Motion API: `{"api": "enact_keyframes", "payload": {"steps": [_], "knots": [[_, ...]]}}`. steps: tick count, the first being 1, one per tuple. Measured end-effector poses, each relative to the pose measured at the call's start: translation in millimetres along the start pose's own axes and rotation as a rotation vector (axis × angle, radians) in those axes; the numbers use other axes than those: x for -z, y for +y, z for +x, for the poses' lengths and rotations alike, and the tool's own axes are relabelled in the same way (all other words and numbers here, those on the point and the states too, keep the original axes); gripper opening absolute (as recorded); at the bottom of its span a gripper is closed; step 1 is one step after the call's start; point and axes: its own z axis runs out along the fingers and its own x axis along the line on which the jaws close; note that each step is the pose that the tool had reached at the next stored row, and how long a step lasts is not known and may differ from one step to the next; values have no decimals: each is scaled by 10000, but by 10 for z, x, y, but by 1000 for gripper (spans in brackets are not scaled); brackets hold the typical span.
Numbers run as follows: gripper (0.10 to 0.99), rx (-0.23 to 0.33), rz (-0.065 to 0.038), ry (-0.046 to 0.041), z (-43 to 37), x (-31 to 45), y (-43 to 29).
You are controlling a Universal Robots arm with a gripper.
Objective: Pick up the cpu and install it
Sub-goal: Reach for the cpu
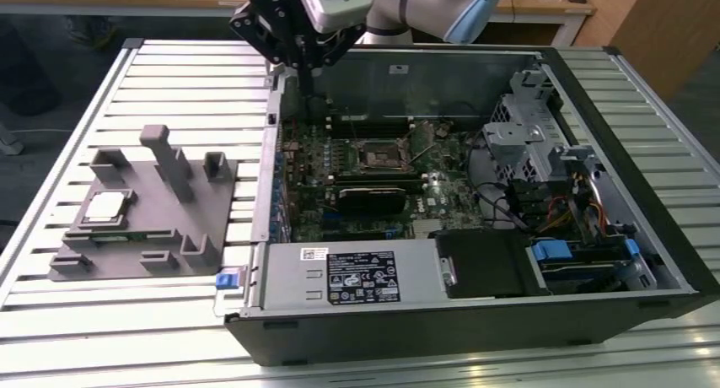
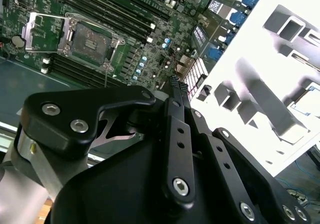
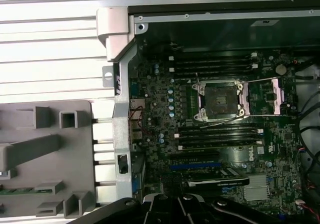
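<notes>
Slatted metal table [image 1: 169, 67] bearing an open computer case [image 1: 473, 325] and, at the exterior view's left, a grey fixture [image 1: 135, 236]. The cpu [image 1: 104, 205] lies flat in the fixture. The gripper [image 1: 306, 66], fingers pressed together on nothing, hangs over the case's edge, well apart from the cpu. The motherboard socket [image 1: 383, 156] is uncovered.

A slatted metal tabletop [image 1: 169, 76] carries two things. A grey fixture [image 1: 147, 236] lies at the exterior view's left. An open computer case [image 1: 450, 337] lies just beside it.
</notes>
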Motion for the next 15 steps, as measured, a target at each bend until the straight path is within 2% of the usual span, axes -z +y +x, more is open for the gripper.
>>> {"api": "enact_keyframes", "payload": {"steps": [15], "knots": [[106,-1,1,19,37,-18,-4]]}}
